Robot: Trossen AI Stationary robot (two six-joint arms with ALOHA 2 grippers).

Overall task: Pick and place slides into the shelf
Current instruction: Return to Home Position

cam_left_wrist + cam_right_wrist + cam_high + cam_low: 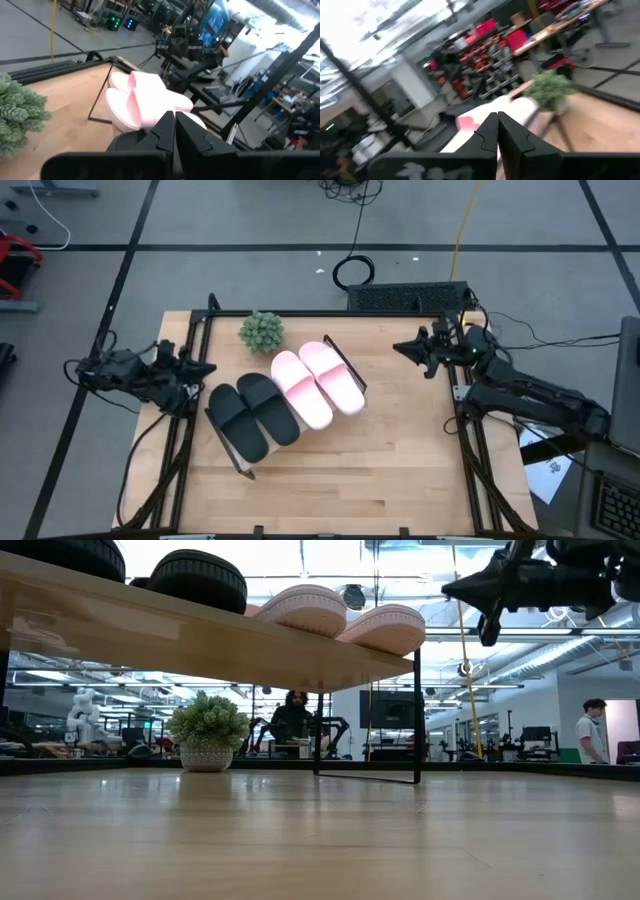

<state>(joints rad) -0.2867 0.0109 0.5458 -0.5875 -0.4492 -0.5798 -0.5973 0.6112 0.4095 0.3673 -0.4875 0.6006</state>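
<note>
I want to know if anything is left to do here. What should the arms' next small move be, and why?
Probably just fold both arms to rest. The black slides and pink slides all lie on the shelf, none on the tabletop, and the left gripper and right gripper hang shut and empty at the tabletop's side edges, clear of the shelf.

left claw (207, 368) at counter's (400, 480) left edge, fingers pressed together, pointing inward; right claw (402, 346) raised at the right edge, fingers also together, pointing inward; 2 arms bent outside it
</note>
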